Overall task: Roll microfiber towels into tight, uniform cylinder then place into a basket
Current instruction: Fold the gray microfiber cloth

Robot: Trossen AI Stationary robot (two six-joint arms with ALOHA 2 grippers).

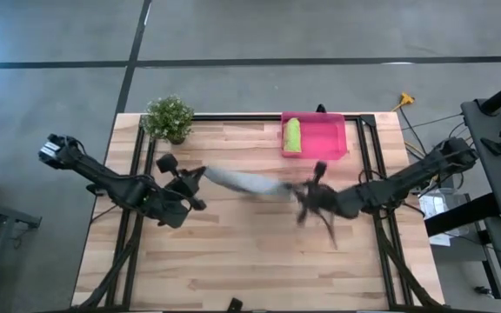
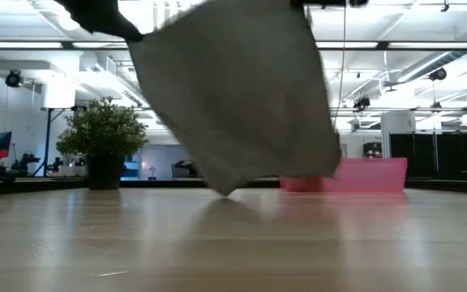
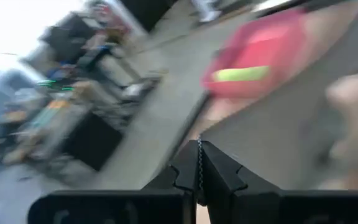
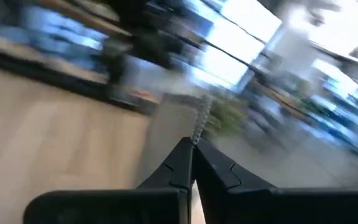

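Observation:
The grey towel (image 1: 249, 182) is stretched in the air between my two grippers over the middle of the table. In the low view the grey towel (image 2: 242, 97) hangs as a broad sheet, its lowest corner (image 2: 227, 191) close to the tabletop. My left gripper (image 1: 200, 174) is shut on its left end, my right gripper (image 1: 299, 190) on its right end. The lime green towel (image 1: 292, 135) lies rolled up inside the pink basket (image 1: 330, 139) at the far side of the table. My left gripper pinches an edge of the grey towel (image 3: 199, 149) between its two shut fingers, coming nearly level from the table's left. The cloth runs away from the fingers toward the other arm, lifted off the table. My right gripper pinches the towel's opposite edge (image 4: 200, 127) between its shut fingers, coming level from the table's right. The cloth hangs below the hold and spans toward the left arm.
A small potted plant (image 1: 169, 117) stands at the far left of the table, beside the left arm. Bare wooden tabletop (image 1: 250, 252) lies under and in front of the towel. The basket (image 2: 363, 174) stands behind the hanging cloth.

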